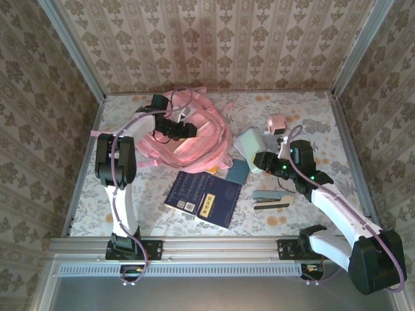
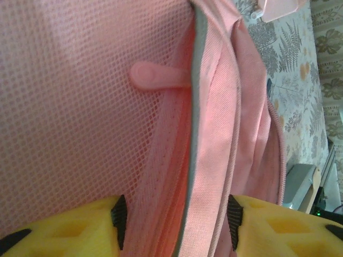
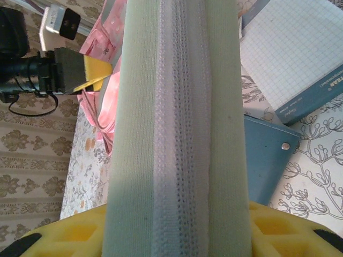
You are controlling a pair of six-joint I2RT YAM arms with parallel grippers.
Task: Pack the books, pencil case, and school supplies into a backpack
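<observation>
My right gripper [image 3: 177,230] clamps the pencil case [image 1: 251,144], right of centre. My left gripper [image 2: 177,222] straddles the backpack [image 1: 206,144] rim, upper centre; whether it is clamped I cannot tell. Risk: a loose rim sags, and the case snags on entry.

The backpack [image 1: 194,139] lies behind and left of the books [image 1: 207,197]; the pencil case [image 1: 248,141] is behind and right of them, the stapler [image 1: 272,199] just to their right
</observation>
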